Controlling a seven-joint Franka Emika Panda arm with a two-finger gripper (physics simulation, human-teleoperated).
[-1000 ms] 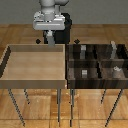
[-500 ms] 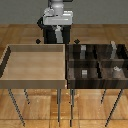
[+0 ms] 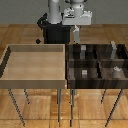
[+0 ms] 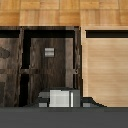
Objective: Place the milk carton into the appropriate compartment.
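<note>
Just to the right of the seam between the two bins, toward twelve o'clock in the exterior view, the gripper hangs well clear of the walls. The milk carton sits between the jaws, which are clenched on its two sides; in the wrist view it shows as a pale block flanked by dark fingers. In the exterior view it is only a small pale sliver under the hand.

At nine o'clock lies the light wooden tray, open and undivided. At three o'clock stands the dark-walled compartment box, split into cells, several of them holding a small grey block; one such block shows straight below the wrist camera.

My judgement is that the carton is light and thin-walled, stiff enough for a side pinch but liable to dent or twist if squeezed hard. Its smooth faces may slip, so the best hold is on the flat body below the gable, not on the peak. It is small against the cells, so it should drop in upright if lowered low before letting go. Which cell suits it, I cannot tell.
</note>
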